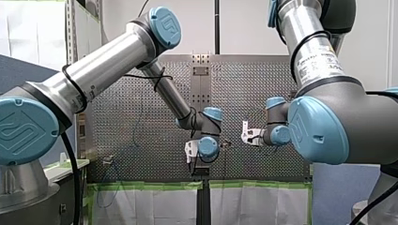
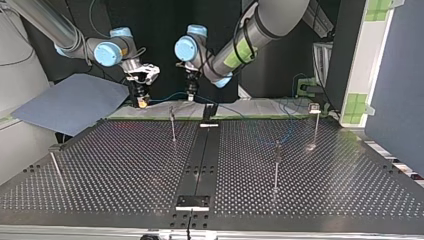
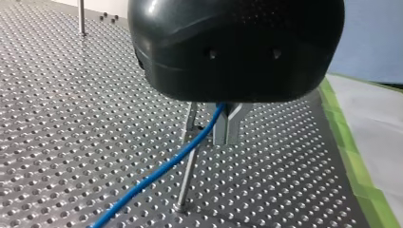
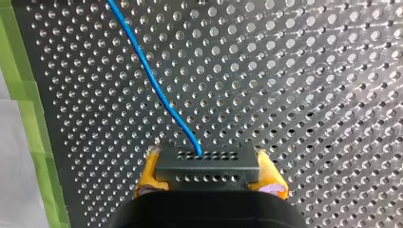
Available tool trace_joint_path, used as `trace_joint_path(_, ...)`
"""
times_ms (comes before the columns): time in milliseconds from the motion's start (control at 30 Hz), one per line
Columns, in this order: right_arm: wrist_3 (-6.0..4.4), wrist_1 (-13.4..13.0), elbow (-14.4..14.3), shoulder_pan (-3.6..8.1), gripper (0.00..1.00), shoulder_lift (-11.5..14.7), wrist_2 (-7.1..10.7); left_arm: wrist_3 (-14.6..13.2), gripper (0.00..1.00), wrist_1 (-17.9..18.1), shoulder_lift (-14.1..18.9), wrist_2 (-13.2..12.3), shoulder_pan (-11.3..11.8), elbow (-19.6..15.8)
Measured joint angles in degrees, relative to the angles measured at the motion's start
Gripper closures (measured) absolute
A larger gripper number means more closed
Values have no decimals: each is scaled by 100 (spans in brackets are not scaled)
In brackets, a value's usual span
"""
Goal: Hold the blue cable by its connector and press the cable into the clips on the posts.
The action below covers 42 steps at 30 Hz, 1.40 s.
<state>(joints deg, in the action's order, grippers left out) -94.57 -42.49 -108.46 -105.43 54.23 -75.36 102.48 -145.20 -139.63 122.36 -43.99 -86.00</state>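
green tape (image 3: 354, 166) edges the perforated table (image 2: 125, 165), with perhaps a blue sheet (image 2: 70, 102) just beyond it.

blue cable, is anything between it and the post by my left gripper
Nothing visible stands in the way. In the left wrist view the blue cable leaves my left gripper and crosses the post just below it. Only perforated table lies around them. Whether the cable sits in a clip cannot be told.

Quick headcount: 2 arms, my left arm (image 1: 108, 58) plus my right arm (image 1: 314, 51). 2 grippers: left gripper (image 2: 190, 96), right gripper (image 2: 143, 102). 1 blue cable (image 4: 152, 80), 1 connector (image 4: 206, 166). 4 posts (image 2: 173, 127) far as top view shows, on 1 perforated table (image 2: 125, 165). 1 blue-grey sheet (image 2: 75, 100).
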Motion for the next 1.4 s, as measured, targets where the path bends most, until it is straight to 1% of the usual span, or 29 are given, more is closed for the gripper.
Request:
trace_joint_path(133,-70,-4,15,31,100,2,75,32,100,-136,-46,5,-16,201)
trace_joint_path(300,-131,-5,50,84,100,0,157,73,100,-354,-73,19,-33,428)
trace_joint_path(467,-236,-15,91,162,100,-3,184,121,100,-399,-75,-4,-48,475)
trace_joint_path(667,-294,-11,155,260,100,-3,254,170,100,-341,-75,-37,-53,479)
trace_joint_path(767,-305,-4,186,302,100,-2,299,186,100,-307,-80,-93,-53,479)
trace_joint_path(933,-315,0,228,338,100,-2,359,210,100,-259,-99,-288,-51,480)
trace_joint_path(1033,-317,0,265,353,100,-4,384,217,100,-258,-188,-421,-28,481)
trace_joint_path(1200,-318,1,327,365,100,-18,408,222,100,-194,-325,-527,35,498)
trace_joint_path(1400,-318,-3,399,377,100,-167,422,235,100,-173,-346,-613,117,600)
